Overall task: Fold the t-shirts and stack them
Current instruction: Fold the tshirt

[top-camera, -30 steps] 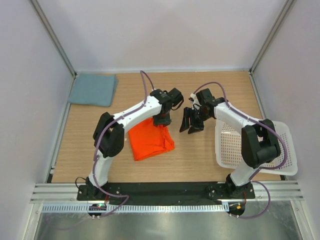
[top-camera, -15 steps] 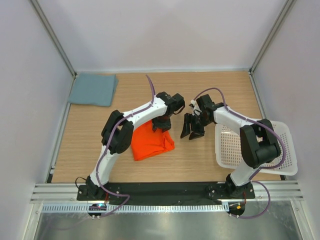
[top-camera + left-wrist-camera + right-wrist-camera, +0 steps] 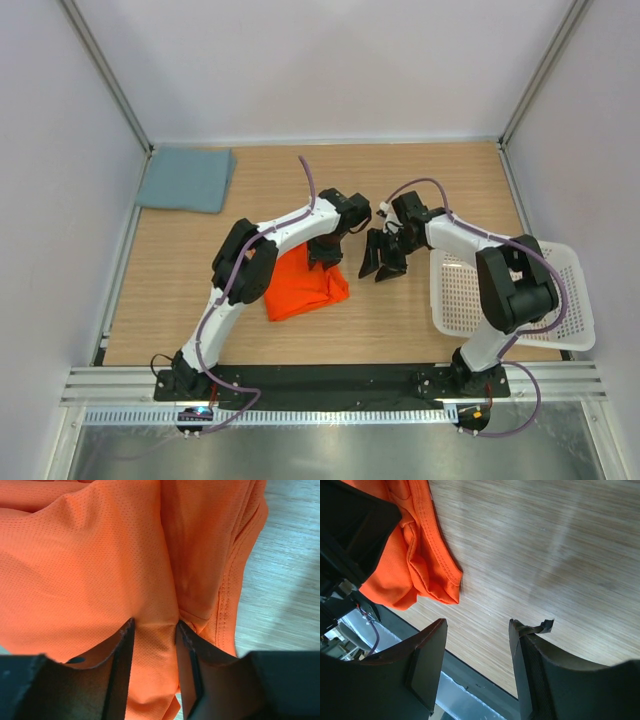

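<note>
The orange t-shirt (image 3: 302, 285) lies folded in the middle of the table. It also fills the left wrist view (image 3: 100, 570) and shows in the right wrist view (image 3: 415, 555). My left gripper (image 3: 324, 252) is down on the shirt's top right edge, its jaws part open around a fold of orange fabric (image 3: 155, 645). My right gripper (image 3: 384, 262) is open and empty just right of the shirt, above bare wood. The grey-blue t-shirt (image 3: 187, 179) lies folded at the far left corner.
A white perforated basket (image 3: 520, 300) sits at the right edge of the table, partly over that edge. Grey walls close in the table on three sides.
My left gripper has moved down onto the shirt's upper right edge. My right gripper has shifted slightly toward the front edge.
</note>
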You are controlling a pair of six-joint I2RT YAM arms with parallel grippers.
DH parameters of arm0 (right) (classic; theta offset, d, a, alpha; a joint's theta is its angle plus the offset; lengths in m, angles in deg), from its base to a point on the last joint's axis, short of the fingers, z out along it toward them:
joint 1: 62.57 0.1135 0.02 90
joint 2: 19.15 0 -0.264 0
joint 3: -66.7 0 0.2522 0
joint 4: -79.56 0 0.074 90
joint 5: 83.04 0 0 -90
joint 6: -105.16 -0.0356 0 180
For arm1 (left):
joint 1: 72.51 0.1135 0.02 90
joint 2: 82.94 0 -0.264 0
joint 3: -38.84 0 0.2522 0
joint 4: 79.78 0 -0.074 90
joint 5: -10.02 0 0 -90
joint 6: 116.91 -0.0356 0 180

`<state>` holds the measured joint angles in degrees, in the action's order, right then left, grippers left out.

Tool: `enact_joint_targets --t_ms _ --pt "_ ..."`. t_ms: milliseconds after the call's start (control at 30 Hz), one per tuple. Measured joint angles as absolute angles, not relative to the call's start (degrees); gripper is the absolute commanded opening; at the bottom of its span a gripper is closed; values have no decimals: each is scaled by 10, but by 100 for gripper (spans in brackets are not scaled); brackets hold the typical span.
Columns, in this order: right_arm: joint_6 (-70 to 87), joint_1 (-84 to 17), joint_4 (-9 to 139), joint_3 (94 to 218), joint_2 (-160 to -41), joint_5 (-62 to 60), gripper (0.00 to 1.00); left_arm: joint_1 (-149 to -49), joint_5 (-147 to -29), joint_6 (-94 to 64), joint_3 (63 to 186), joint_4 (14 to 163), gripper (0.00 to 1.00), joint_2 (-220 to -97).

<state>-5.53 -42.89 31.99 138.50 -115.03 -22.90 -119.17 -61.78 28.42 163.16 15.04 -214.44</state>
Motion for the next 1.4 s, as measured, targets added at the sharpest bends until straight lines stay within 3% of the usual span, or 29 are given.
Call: enact_joint_targets --t_ms 200,500,567,667,767,867,1033,1167,1300,1400 --pt "-60 -429 340 1385 -1179 -260 67 -1192 -618 282 1632 149 32 -2145" --pt "-82 -429 374 1402 -1230 -298 67 -1192 -618 276 1632 150 36 -2145" --pt "-89 -429 379 1409 -1232 -301 66 -1192 -620 273 1632 151 33 -2145" --pt "-97 -429 392 1418 -1232 -312 64 -1191 -622 267 1631 152 29 -2145" --pt "-111 -429 407 1420 -1232 -322 54 -1191 -622 265 1629 155 29 -2144" --pt "-122 -429 415 1424 -1237 -330 48 -1191 -623 264 1624 159 33 -2142" --pt "-127 -429 418 1437 -1252 -333 45 -1190 -628 264 1623 162 33 -2137" --pt "-131 -429 419 1437 -1256 -333 44 -1189 -630 263 1620 167 23 -2132" --pt "-135 -429 421 1437 -1257 -333 43 -1189 -632 258 1619 171 3 -2130" --pt "-136 -429 422 1437 -1257 -335 43 -1189 -634 253 1619 172 0 -2130"
